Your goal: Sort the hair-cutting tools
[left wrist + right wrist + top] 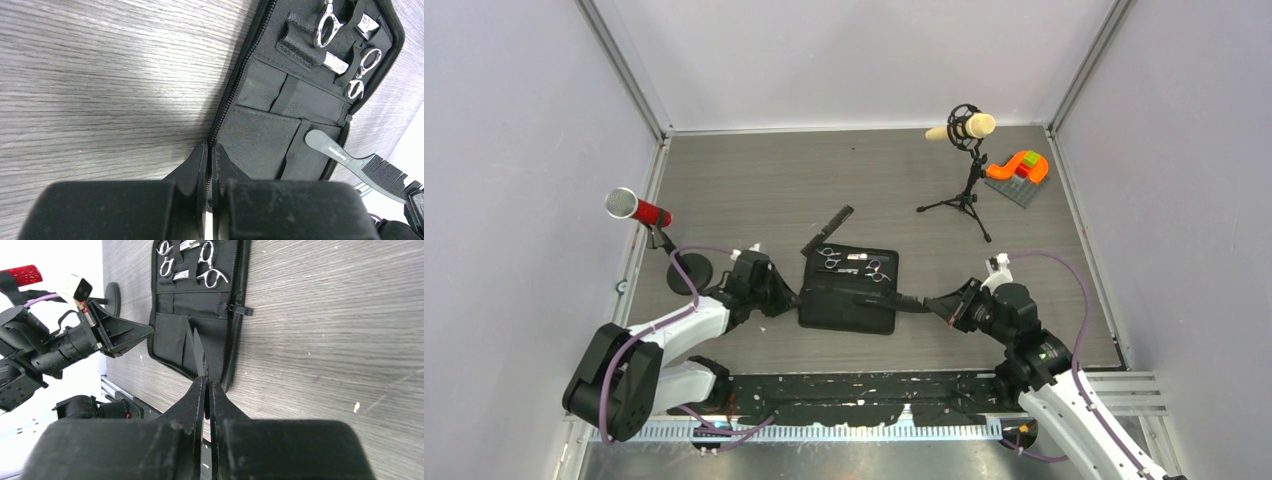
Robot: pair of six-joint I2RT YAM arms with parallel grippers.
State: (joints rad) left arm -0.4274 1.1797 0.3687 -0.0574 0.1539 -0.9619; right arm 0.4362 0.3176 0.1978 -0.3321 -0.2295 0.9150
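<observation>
Right jaws pinch a slim black comb (350, 162) by its teeth, handle pointing left over the fabric case (844, 310). Left jaws are pressed together.

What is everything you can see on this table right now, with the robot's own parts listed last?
table: one, grey wood-grain, under everything
case: one, black, open flat at the centre, near the arms
scissors: two, silver, strapped in the case's far half
loose comb: one, black, on the table just beyond the case
held comb: one, black, handle end over the case's near half
red microphone: one, red head, left edge
beige microphone: one, on a black tripod, far right
blocks: orange and green, on a grey plate, far right corner
left hand: shut, tips at the case's left edge
right hand: shut on the held comb
</observation>
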